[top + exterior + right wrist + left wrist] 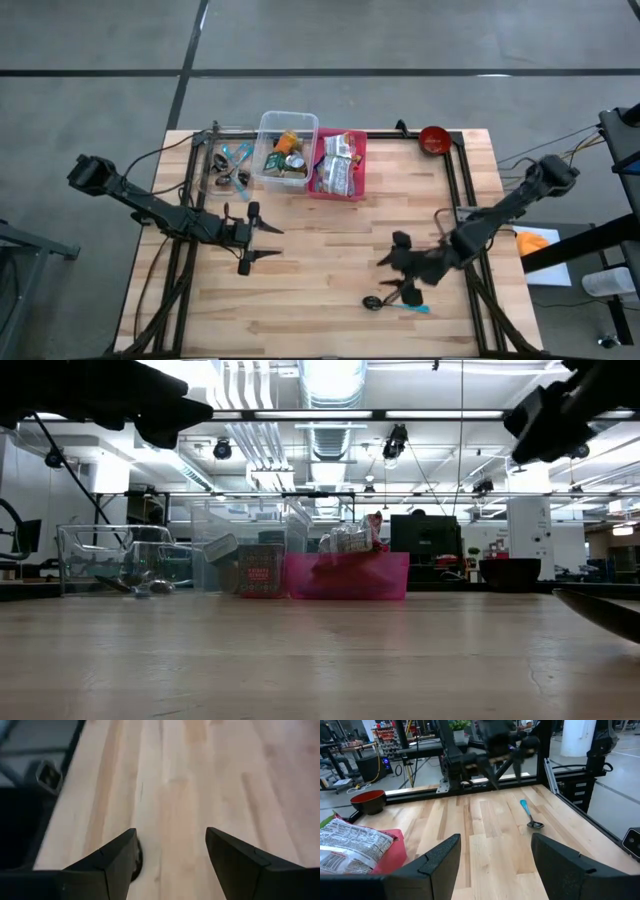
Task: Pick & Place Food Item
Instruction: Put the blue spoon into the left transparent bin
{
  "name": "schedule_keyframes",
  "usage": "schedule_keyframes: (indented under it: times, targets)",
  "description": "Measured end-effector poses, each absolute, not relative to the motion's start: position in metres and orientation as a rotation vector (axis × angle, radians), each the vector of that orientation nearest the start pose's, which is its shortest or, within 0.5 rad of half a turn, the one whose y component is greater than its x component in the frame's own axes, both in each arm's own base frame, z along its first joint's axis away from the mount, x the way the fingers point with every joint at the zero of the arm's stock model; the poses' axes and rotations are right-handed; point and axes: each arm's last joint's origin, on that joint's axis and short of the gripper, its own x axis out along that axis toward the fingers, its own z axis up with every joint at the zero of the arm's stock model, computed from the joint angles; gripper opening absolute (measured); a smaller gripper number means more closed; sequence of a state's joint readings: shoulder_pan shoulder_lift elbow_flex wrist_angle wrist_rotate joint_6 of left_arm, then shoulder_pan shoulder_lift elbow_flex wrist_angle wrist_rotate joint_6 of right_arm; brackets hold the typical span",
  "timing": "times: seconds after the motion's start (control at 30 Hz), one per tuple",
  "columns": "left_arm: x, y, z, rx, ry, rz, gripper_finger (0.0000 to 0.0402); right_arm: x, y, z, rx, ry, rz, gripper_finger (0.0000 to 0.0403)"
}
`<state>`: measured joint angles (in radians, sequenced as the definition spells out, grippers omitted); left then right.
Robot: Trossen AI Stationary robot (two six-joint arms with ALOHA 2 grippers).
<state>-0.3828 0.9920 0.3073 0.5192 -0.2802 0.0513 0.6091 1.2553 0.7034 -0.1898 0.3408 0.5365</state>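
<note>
Currently my left end effector (272,243) hangs above the left half of the bench (330,240), pointing toward the middle, with its two fingers (437,862) spread apart and nothing between them. My right end effector (395,277) is over the right front area of the bench, tilted downward; its fingers (112,860) also stand apart and grip nothing.

A spoon (395,303) with a blue handle lies flat on the bench just beside the right end effector, toward the front edge. The left wrist view shows the same spoon on the wood, bowl nearer, handle farther.

Three containers stand in a row along the far edge. The pink bin (340,190) holds food packets (338,165). The clear tub (268,135) beside it holds cans and other packaged items. The clear tray (205,170) at the left end holds utensils. A red bowl (434,139) sits apart near the far right corner.
</note>
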Motion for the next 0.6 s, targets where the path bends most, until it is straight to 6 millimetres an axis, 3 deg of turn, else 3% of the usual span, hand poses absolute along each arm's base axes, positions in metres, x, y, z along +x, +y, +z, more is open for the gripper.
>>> schedule_keyframes:
  times: [0.43,0.6]
  targets:
    - [0.186,-0.066,0.200,0.108,0.154,-0.106,0.0243,0.253,0.177,0.152,-0.065,0.948,0.007,0.0235]
    - [0.186,-0.066,0.200,0.109,0.156,-0.106,0.0243,0.266,0.186,0.142,-0.149,1.074,-0.036,0.0235]
